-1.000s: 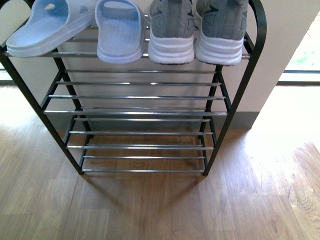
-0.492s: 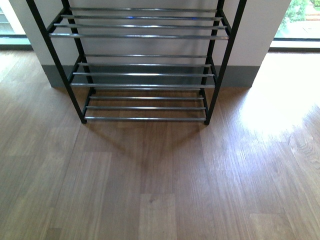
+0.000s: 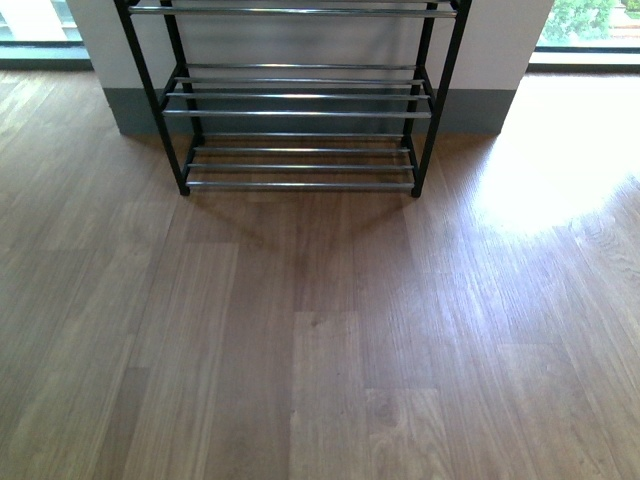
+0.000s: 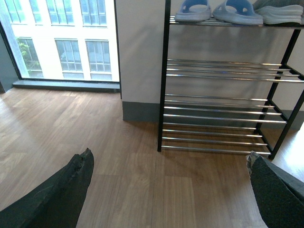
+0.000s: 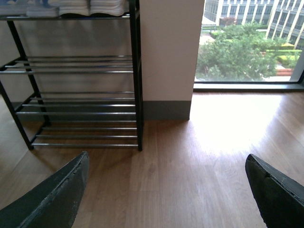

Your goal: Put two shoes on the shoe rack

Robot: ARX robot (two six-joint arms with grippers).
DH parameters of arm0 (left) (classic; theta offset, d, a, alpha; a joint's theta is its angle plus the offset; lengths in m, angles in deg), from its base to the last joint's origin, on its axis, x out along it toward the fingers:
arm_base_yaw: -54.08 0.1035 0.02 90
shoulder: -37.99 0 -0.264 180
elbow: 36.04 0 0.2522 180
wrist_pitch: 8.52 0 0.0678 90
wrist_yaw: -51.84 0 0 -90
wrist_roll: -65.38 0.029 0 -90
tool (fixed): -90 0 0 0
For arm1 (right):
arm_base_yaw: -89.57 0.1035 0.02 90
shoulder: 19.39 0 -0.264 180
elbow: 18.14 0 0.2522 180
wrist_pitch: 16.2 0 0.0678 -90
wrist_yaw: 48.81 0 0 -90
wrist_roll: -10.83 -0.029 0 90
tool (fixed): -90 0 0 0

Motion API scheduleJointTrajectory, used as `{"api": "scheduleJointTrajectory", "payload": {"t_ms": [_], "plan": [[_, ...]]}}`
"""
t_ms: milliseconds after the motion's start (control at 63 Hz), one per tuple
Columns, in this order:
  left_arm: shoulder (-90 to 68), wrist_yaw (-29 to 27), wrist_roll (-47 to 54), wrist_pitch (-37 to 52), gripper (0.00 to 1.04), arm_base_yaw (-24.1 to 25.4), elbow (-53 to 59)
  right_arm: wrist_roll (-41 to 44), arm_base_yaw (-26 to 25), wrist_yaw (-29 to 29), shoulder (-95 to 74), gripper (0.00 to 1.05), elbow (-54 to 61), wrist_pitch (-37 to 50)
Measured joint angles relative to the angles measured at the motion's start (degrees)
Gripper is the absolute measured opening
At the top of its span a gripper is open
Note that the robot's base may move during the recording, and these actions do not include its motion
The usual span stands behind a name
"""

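The shoe rack (image 3: 300, 113) stands against the wall; the front view holds only its lower chrome-rod tiers. In the left wrist view two pale blue slides (image 4: 192, 9) lie on the rack's (image 4: 213, 76) top shelf, with a grey sneaker's white sole (image 4: 280, 14) beside them. The right wrist view catches the sneakers' white soles (image 5: 90, 6) on the top shelf of the rack (image 5: 80, 71). My left gripper (image 4: 169, 153) is open over bare floor, well short of the rack. Over the floor to the rack's right, my right gripper (image 5: 167, 156) is also open and empty.
Wood floor (image 3: 320, 340) stretches in front of the rack. A white wall with a grey skirting (image 5: 166, 109) stands behind it. Floor-to-ceiling windows (image 4: 61, 38) flank the wall on both sides, with a bright sun patch (image 3: 540, 190) on the floor at the right.
The front view has drawn back from the rack: the top shelf with the slides and sneakers has left the picture, and more floor shows.
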Motion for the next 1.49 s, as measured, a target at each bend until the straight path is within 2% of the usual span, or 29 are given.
{"api": "scheduleJointTrajectory", "payload": {"t_ms": [1493], "plan": [[0.0,0.0,0.0,0.0,0.95,0.0,0.0,0.0,0.0,0.2,0.0,0.96,0.0,0.0]]}}
